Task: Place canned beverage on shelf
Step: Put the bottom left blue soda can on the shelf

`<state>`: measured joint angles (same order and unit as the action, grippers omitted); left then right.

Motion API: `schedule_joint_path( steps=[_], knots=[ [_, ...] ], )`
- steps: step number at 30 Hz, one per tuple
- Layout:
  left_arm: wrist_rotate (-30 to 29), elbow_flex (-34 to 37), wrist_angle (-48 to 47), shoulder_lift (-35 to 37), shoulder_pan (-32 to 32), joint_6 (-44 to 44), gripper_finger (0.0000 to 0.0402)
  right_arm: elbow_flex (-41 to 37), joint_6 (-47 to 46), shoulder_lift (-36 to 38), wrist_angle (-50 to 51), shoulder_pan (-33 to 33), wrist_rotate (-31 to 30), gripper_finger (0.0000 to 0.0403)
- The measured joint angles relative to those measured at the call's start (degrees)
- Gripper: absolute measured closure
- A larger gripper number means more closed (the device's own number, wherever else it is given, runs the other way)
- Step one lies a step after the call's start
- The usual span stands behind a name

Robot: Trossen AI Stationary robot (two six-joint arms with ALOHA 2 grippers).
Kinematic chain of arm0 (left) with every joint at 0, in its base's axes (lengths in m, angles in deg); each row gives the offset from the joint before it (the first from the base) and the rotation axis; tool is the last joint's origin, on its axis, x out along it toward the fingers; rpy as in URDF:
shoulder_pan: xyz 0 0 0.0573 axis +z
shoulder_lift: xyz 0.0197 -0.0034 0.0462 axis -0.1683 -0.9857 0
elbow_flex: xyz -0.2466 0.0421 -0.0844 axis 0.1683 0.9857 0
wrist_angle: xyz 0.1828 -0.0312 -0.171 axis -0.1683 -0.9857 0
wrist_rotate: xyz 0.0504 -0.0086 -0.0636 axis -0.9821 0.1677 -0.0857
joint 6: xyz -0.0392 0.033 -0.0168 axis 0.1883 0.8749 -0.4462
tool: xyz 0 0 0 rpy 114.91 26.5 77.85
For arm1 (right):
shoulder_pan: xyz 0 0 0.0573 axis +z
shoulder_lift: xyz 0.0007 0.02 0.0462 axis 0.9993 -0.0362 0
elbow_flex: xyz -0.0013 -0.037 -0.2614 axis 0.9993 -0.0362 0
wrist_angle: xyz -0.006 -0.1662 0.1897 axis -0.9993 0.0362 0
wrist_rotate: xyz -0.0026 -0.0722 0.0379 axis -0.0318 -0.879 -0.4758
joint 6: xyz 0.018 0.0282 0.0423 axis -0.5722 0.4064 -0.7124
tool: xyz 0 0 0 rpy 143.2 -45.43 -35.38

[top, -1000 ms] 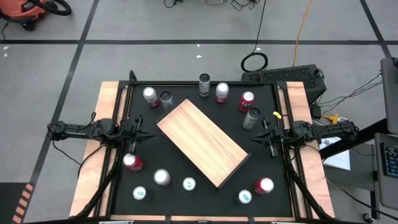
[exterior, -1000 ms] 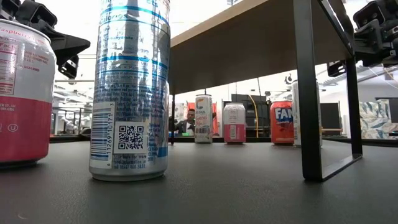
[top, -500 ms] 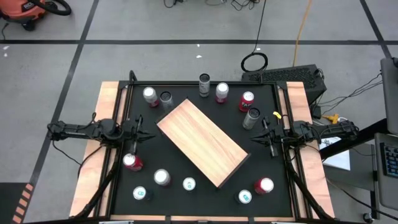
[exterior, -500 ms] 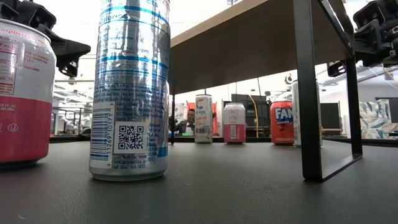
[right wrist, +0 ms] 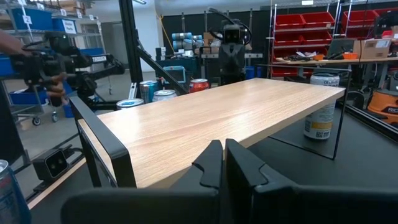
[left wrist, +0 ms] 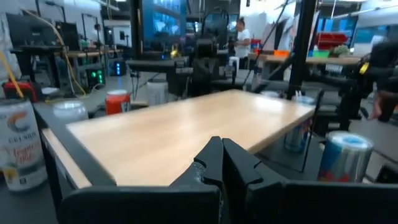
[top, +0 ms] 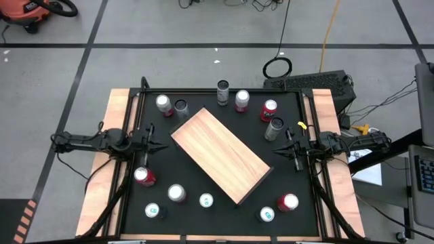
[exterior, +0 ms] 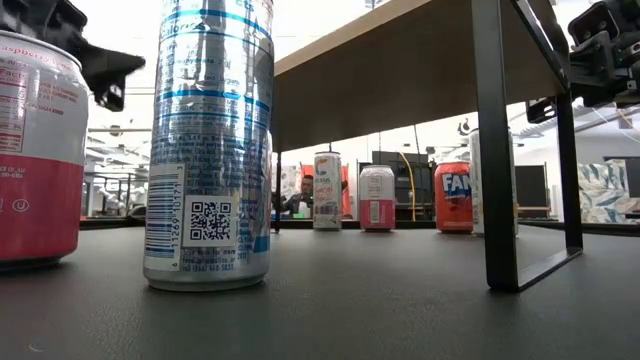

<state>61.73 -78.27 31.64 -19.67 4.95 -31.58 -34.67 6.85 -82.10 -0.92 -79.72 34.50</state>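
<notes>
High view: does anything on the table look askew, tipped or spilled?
Only the shelf: it sits diagonally across the black table, not square to its edges. The cans visible around it stand upright, with no spill showing.

Overhead, tabletop and wrist views share the shelf [top: 221,155]

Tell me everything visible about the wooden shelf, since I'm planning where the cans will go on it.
The shelf is a thick rectangular slab of pale, grained wood, raised level on thin black metal legs off the black table. It sits near the table's middle, turned diagonally. Its top is bare: no can stands on it, and cans stand around it on the table. Neither end effector touches it; the left end effector and right end effector hang on either side, fingers shut.
</notes>
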Motion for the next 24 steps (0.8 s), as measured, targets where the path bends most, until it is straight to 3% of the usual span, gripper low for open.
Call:
schedule_joint_path(
  steps=[5, 14, 19, 24],
  knots=[
    [-0.60, -4.78, -2.38, -2.31, 0.01, -0.04, 0.0402, 0.00, 0.00, 0.00, 0.00, 0.02, 0.00, 0.0403],
    [-1.86, -19.79, -10.05, -12.21, -0.01, 0.48, 0.0402, -0.02, -0.01, 0.00, -0.02, 0.01, 0.00, 0.0403],
    [-1.86, -30.37, -11.80, -19.29, -0.01, 1.16, 0.0402, -0.02, -0.11, 0.00, -0.02, 0.02, 0.00, 0.0403],
    [-3.55, -42.62, -22.66, -27.57, -0.01, 1.97, 0.0402, -0.01, -0.13, -0.01, -0.02, 0.01, 0.00, 0.0403]
  ],
)
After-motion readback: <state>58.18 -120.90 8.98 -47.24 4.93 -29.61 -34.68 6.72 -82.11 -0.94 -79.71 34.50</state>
